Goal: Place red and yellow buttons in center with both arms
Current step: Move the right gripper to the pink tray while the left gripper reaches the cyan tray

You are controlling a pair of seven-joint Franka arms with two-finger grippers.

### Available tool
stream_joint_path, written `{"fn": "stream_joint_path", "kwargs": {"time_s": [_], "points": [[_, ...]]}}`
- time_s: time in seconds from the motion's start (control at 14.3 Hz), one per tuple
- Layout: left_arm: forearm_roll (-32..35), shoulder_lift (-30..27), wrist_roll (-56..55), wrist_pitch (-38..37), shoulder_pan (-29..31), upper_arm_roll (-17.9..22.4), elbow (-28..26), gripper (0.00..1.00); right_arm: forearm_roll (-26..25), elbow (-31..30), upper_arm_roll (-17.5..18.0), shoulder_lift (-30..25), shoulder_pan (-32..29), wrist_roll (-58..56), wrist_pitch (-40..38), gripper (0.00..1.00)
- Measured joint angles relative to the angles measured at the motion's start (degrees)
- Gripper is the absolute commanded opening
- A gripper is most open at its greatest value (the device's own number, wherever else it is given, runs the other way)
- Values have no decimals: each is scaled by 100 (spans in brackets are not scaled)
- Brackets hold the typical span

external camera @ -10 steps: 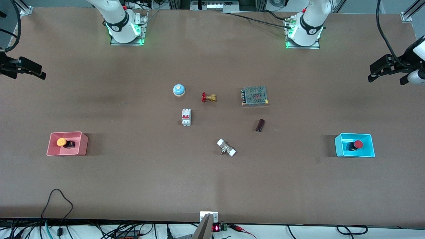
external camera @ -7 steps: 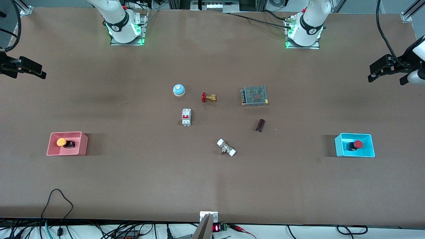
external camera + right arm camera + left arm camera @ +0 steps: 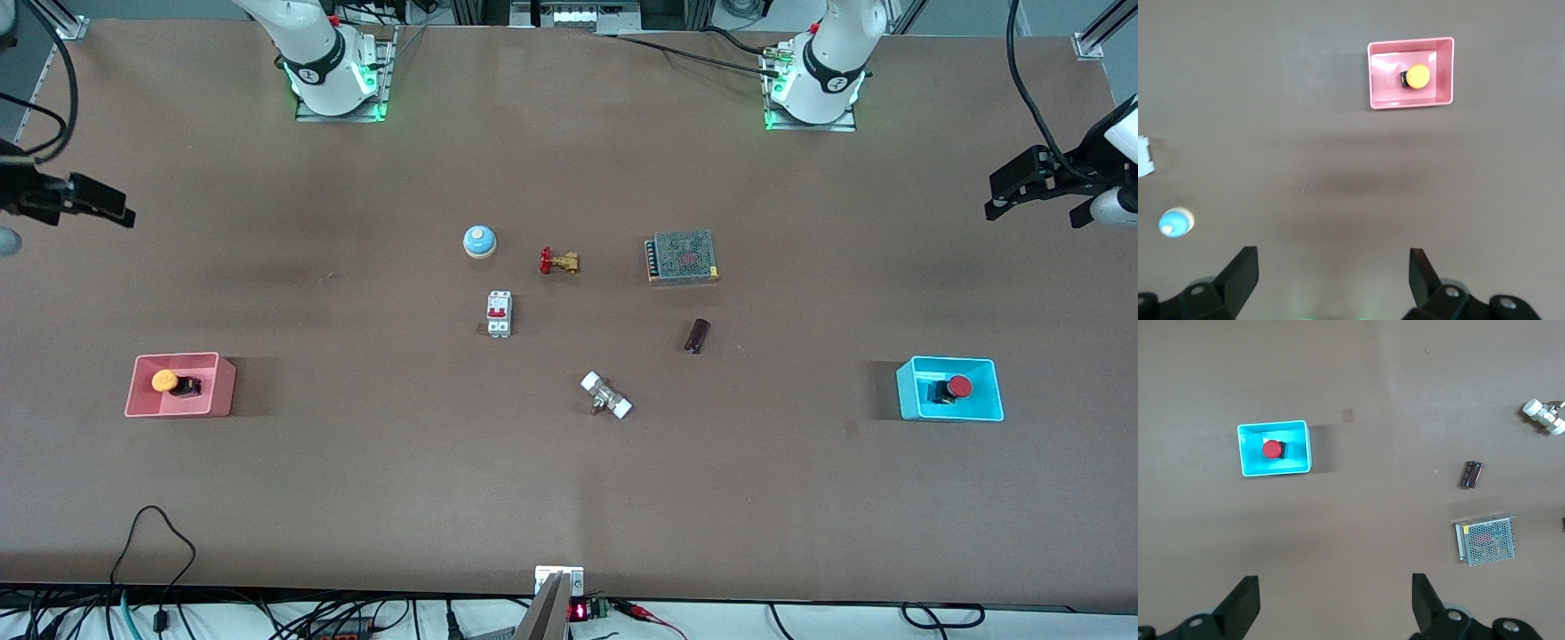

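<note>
I saw the table (image 3: 569,498) with its center (image 3: 587,333) cluttered by small parts. The pink bin (image 3: 222,391) sat toward the right arm's end, the cyan bin (image 3: 907,391) toward the left arm's. The right gripper (image 3: 98,203) hung high over its table end, fingers spread wide; the left gripper (image 3: 1022,191) did likewise over its own end. Each arm had its own bin closest (a tidy split). The yellow button (image 3: 166,381) lay in pink, the red button (image 3: 957,387) in cyan, both with their caps up.
</note>
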Motion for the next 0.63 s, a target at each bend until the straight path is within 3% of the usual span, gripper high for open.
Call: {"fn": "stream_joint_path", "kwargs": {"time_s": [0.35, 0.63], "points": [[2, 101, -11, -9, 14, 6, -105, 100, -150, -26, -12, 958, -197, 0, 1145, 100], [22, 577, -12, 157, 275, 68, -143, 100, -150, -2, -16, 1585, -490, -95, 1872, 100]]}}
